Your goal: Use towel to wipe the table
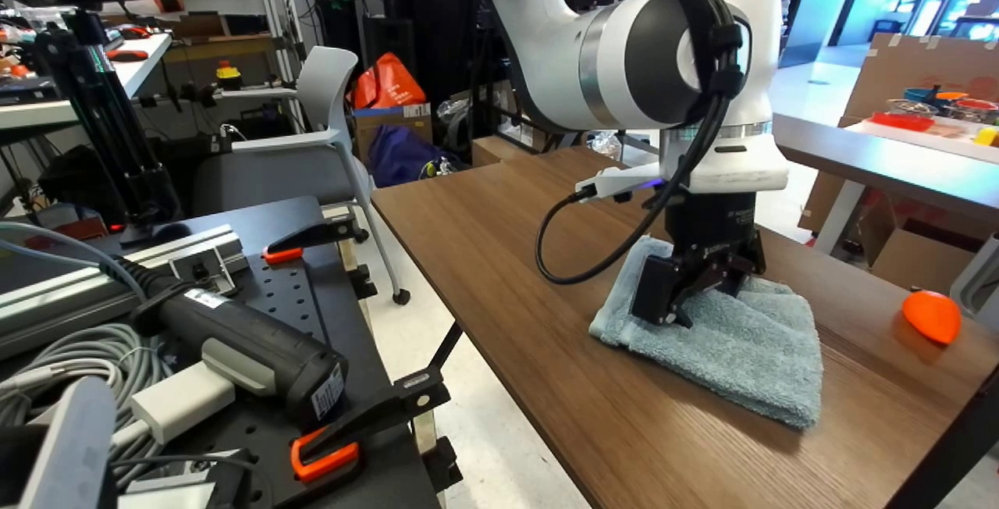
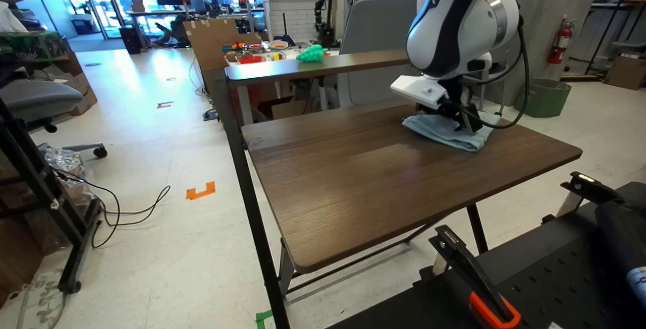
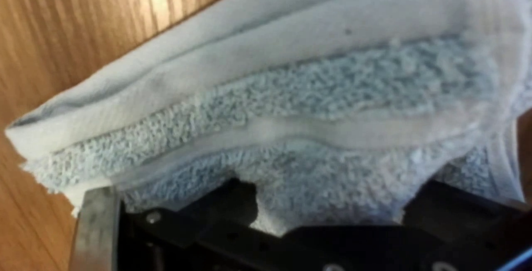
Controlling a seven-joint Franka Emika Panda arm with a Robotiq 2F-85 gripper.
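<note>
Closest to the wrist cam is the gripper (image 3: 332, 198), pointing down, its fingers (image 3: 226, 200) apart w/ the towel (image 3: 353, 84) bunched betw. them; can't tell if they're pinching it or just pressed into it. Towel, blue-grey & folded, lies on the brown table (image 1: 484, 259) directly under the gripper, spreading out past the fingers in both ext. views. Farther off: grey chair (image 1: 324, 80) nr the table, & green bin (image 2: 545, 99) beyond it, each in an ext. view.
</note>
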